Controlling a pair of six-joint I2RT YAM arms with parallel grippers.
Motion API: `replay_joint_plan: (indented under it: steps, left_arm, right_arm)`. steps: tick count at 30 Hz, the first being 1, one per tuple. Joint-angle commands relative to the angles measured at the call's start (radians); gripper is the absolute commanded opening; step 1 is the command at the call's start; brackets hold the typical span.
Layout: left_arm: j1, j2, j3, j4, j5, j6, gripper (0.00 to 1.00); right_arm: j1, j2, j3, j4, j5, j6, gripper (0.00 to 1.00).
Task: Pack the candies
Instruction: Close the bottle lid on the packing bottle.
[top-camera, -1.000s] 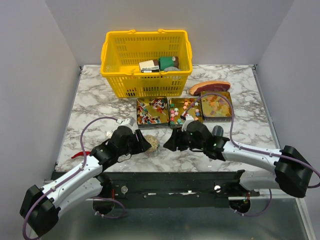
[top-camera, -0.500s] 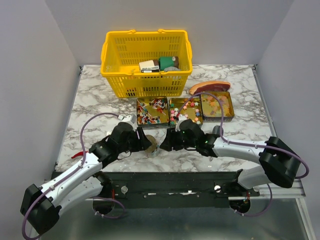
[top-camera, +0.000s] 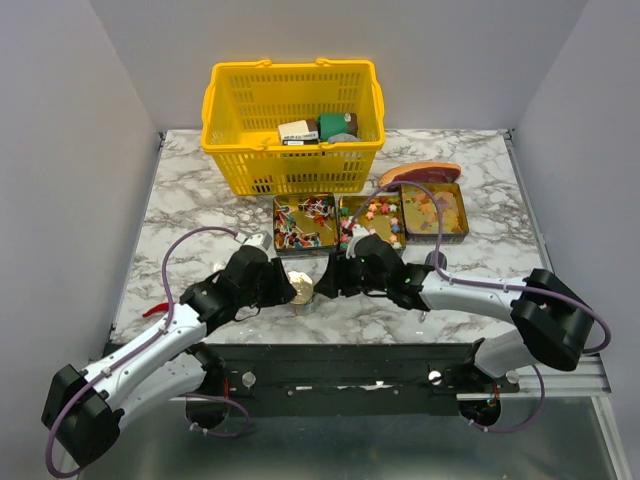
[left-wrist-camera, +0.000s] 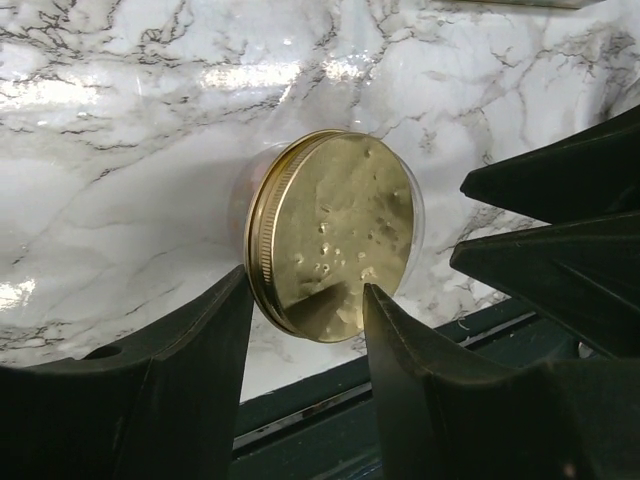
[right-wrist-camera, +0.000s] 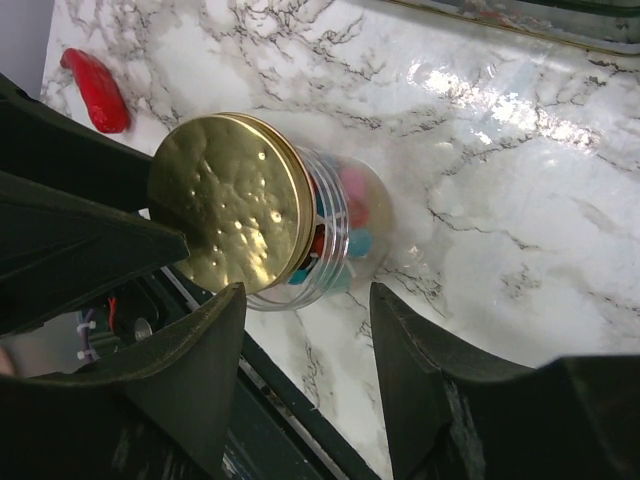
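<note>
A small clear jar (top-camera: 303, 291) with a gold lid (left-wrist-camera: 335, 235) stands near the table's front edge. Pink, blue and red candies (right-wrist-camera: 350, 215) show through its wall. More candies fill three open tins: small lollipops (top-camera: 304, 222), chunky coloured ones (top-camera: 372, 220) and yellow-orange gummies (top-camera: 434, 212). My left gripper (left-wrist-camera: 305, 300) is open just left of the jar, its fingertips close against the lid's rim without clamping it. My right gripper (right-wrist-camera: 310, 300) is open wide on the jar's right, with the jar (right-wrist-camera: 300, 225) just beyond its fingertips.
A yellow basket (top-camera: 293, 130) holding boxed goods stands at the back. A red-brown meat slab (top-camera: 420, 174) lies behind the right tin. A small red object (right-wrist-camera: 95, 90) lies at the left front. The table's front edge (top-camera: 330, 340) runs right below the jar.
My right gripper has slid left, along the front of the tins and up to the jar. The left gripper has stayed beside the jar, and the jar has not moved.
</note>
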Motion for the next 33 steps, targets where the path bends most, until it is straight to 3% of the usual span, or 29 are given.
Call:
replay_joint_plan:
  steps: [1,18,33]
  left_arm:
    - [0.003,0.012,0.002,-0.029,-0.056,0.026,0.56]
    - [-0.008,0.065,0.018,0.020,0.019,0.095,0.51]
    - [-0.014,0.061,0.025,0.040,0.019,0.112,0.50]
  right_arm:
    - [0.011,0.038,0.036,0.031,-0.002,-0.015,0.60]
    - [0.020,0.098,0.071,0.028,0.023,-0.015,0.59]
    - [0.020,0.098,0.027,0.013,0.069,0.023,0.46]
